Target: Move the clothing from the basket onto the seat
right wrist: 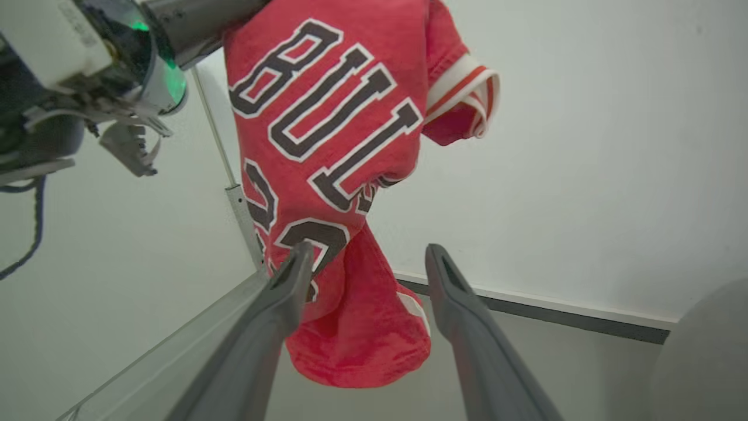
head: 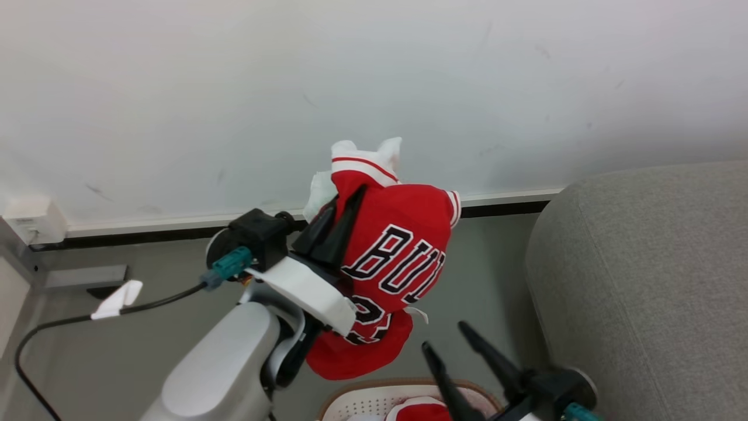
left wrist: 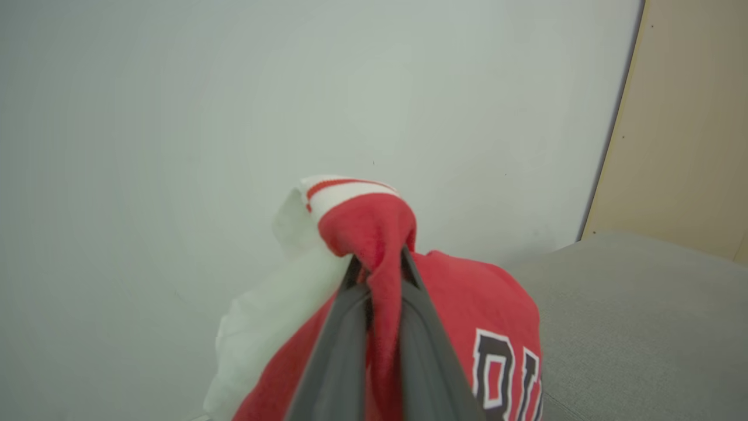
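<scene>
A red jersey (head: 403, 245) with black-and-white lettering hangs in the air, pinched near its striped trim by my left gripper (head: 345, 202), which is shut on it. The left wrist view shows the fabric (left wrist: 374, 234) bunched between the two fingers, a white garment (left wrist: 263, 327) hanging with it. My right gripper (head: 447, 339) stands open just to the right of the jersey's hanging end (right wrist: 356, 339), fingers pointing at it. The white basket (head: 374, 400) with a brown rim sits at the bottom edge, more red clothing (head: 421, 412) inside. The grey seat (head: 654, 280) lies to the right.
A white wall (head: 234, 88) with a dark baseboard stands behind. A black cable (head: 70, 321) with a white tag runs across the grey floor at the left. A socket box (head: 35, 222) sits low on the wall at far left.
</scene>
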Controlling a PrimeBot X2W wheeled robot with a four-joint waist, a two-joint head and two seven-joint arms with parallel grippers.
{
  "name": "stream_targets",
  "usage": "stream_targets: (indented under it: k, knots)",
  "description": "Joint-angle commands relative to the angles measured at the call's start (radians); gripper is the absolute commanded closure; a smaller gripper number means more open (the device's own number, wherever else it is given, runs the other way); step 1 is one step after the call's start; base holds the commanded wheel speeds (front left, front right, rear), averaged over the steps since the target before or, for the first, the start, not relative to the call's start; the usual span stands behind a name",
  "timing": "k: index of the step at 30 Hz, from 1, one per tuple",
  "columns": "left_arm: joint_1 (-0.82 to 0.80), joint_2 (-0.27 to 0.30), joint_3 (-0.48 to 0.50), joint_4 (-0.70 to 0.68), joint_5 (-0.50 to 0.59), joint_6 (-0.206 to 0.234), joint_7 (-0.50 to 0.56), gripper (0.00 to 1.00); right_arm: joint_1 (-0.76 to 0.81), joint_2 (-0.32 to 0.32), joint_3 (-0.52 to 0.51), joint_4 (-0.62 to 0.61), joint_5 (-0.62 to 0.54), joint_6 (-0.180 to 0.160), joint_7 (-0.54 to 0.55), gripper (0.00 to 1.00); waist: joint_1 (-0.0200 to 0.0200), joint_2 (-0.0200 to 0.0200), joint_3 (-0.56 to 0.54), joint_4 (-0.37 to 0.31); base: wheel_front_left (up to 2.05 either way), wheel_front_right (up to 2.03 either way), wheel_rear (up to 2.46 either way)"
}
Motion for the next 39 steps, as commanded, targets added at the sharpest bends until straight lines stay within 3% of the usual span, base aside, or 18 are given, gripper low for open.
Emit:
stream_targets:
  k: [1, 4, 11, 16, 21, 22, 23, 39]
  knots:
    - [0.004, -0.005, -0.004, -0.001, -0.003, -0.001, 0.002, 1.00, -0.021, -0.010, 0.033, 0.024, 0.020, -0.002, -0.003, 0.00, 0.0000, 0.0000, -0.001, 0.008, 0.00, 0.00, 0.00]
    - [-0.005, -0.024, -0.016, -0.004, -0.006, -0.005, 0.007, 1.00, -0.061, -0.006, 0.112, 0.090, 0.061, -0.002, -0.003, 0.00, 0.0000, 0.0000, -0.002, 0.028, 0.00, 0.00, 0.00]
    - [-0.022, -0.074, -0.061, -0.025, -0.005, -0.017, 0.023, 1.00, -0.134, 0.013, 0.186, 0.212, 0.131, -0.002, -0.003, 0.00, 0.0000, 0.0000, -0.010, 0.096, 0.00, 0.00, 0.00]
    - [-0.001, -0.118, -0.091, -0.043, -0.032, -0.030, 0.040, 1.00, -0.164, 0.017, 0.185, 0.266, 0.160, -0.002, -0.003, 0.00, 0.0000, 0.0000, -0.018, 0.146, 0.00, 0.00, 0.00]
    - [0.018, -0.137, -0.118, -0.055, -0.050, -0.041, 0.059, 1.00, -0.181, 0.016, 0.160, 0.239, 0.163, -0.002, -0.003, 0.00, 0.0000, 0.0000, -0.021, 0.183, 0.00, 0.00, 0.00]
    - [0.019, -0.138, -0.122, -0.056, -0.050, -0.041, 0.060, 1.00, -0.181, 0.016, 0.153, 0.228, 0.160, -0.002, -0.003, 0.59, 0.0000, 0.0000, -0.020, 0.187, 0.00, 0.00, 0.00]
    - [0.020, -0.137, -0.124, -0.056, -0.051, -0.040, 0.061, 1.00, -0.179, 0.016, 0.147, 0.216, 0.156, -0.002, -0.003, 1.00, 0.0000, 0.0000, -0.020, 0.191, 0.00, 0.00, 0.00]
    - [0.014, -0.111, -0.100, -0.026, -0.063, -0.022, 0.038, 1.00, -0.139, 0.017, 0.131, 0.166, 0.146, -0.002, -0.003, 1.00, 0.0000, 0.0000, -0.011, 0.193, 0.00, 0.00, 0.00]
